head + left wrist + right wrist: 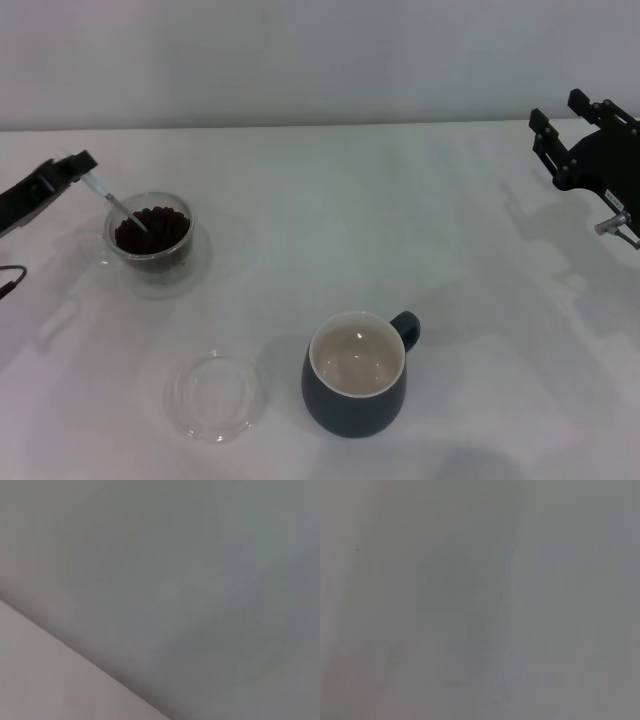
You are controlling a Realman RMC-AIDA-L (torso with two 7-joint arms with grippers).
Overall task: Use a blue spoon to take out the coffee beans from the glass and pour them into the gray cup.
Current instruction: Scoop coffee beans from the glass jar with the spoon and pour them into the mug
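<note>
Coffee beans [152, 226] fill the glass [150, 243] at the desk's [350, 210] left side, and the left claw [82, 166] grips the blue spoon [118, 205] by its handle, slanting it down so the bowl digs into the heap, likely to load a scoop. Gray cup [356, 376] stands well apart toward the near edge, mouth up and handle turned away, with bare desk between for the carry; only a clear dish [214, 395] lies beside that path. Right claw [580, 140] is parked high at the far right, its fingers apart and empty.
</note>
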